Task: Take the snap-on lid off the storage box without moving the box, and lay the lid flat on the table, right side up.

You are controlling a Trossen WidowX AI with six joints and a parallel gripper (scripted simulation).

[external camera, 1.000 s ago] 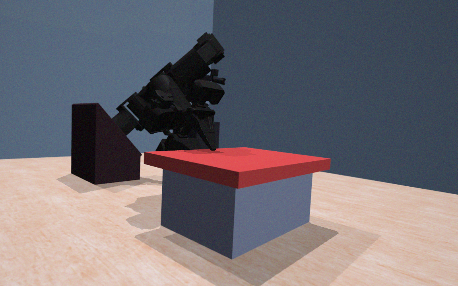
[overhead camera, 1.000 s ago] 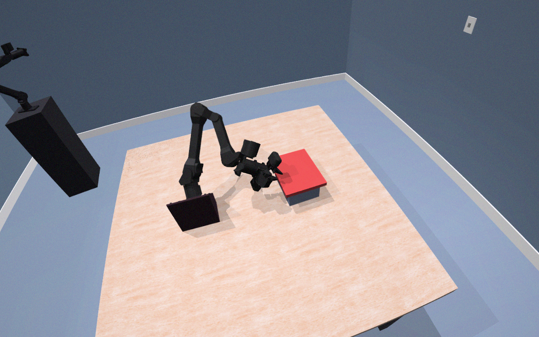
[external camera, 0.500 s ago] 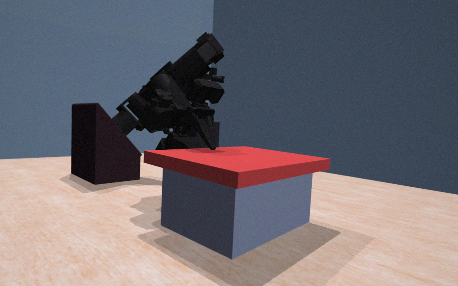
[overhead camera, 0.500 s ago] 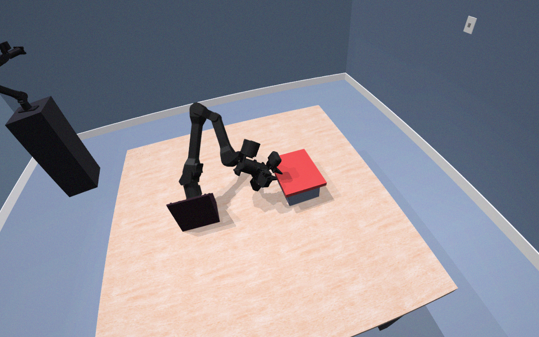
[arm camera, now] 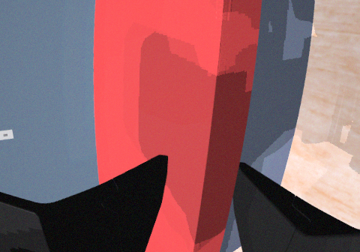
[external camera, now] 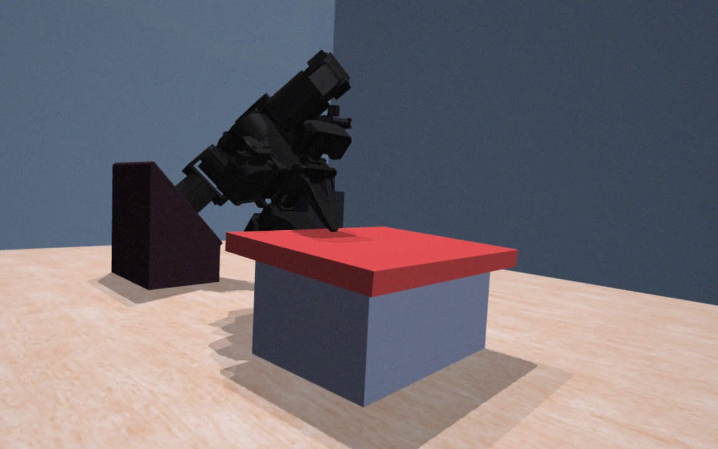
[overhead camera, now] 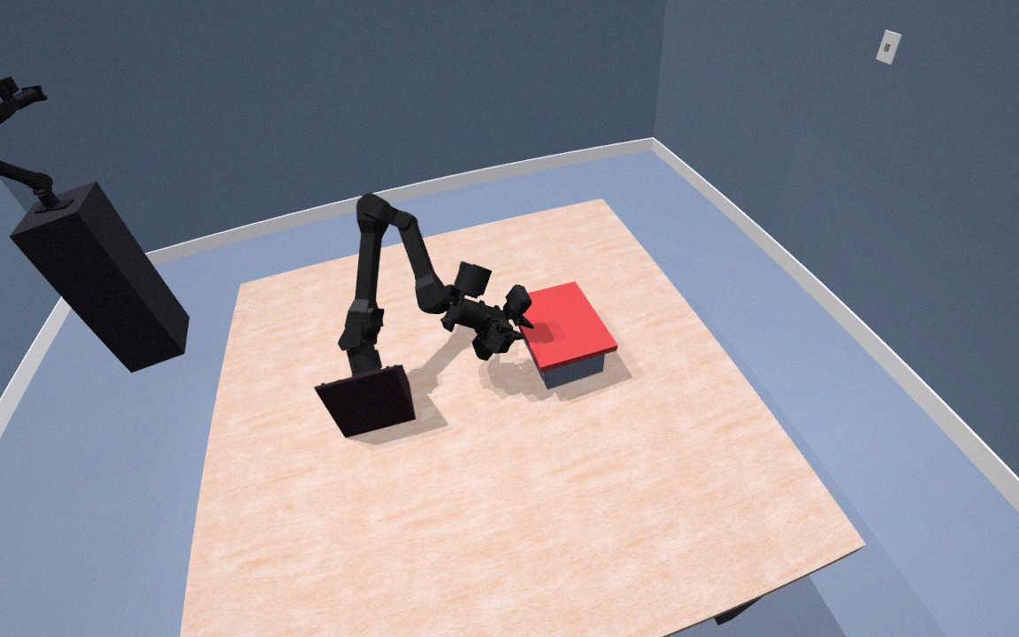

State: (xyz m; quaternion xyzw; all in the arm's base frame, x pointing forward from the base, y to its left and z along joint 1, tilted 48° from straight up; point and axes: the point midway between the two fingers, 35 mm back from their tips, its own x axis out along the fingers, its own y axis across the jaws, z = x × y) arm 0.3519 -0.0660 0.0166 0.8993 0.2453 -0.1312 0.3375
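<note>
The red lid (overhead camera: 573,323) (external camera: 401,251) (arm camera: 176,106) sits slightly tilted on top of the blue-grey storage box (overhead camera: 577,372) (external camera: 428,323) (arm camera: 281,76), overhanging its walls all round where they show. The box stands on the table (overhead camera: 497,507) (external camera: 71,357). My gripper (overhead camera: 527,329) (arm camera: 200,168) is shut on the lid's near edge, on the side toward the arm. One finger lies over the lid's top face, the other below its rim beside the box wall. In the exterior view the lower finger is hidden behind the lid.
The arm's dark wedge-shaped base (overhead camera: 371,402) (external camera: 166,240) stands on the table to the left of the box. A second small black arm (overhead camera: 3,162) stands on a tall black pedestal (overhead camera: 102,277) off the table. The table's right edge (overhead camera: 735,364) runs beyond the box.
</note>
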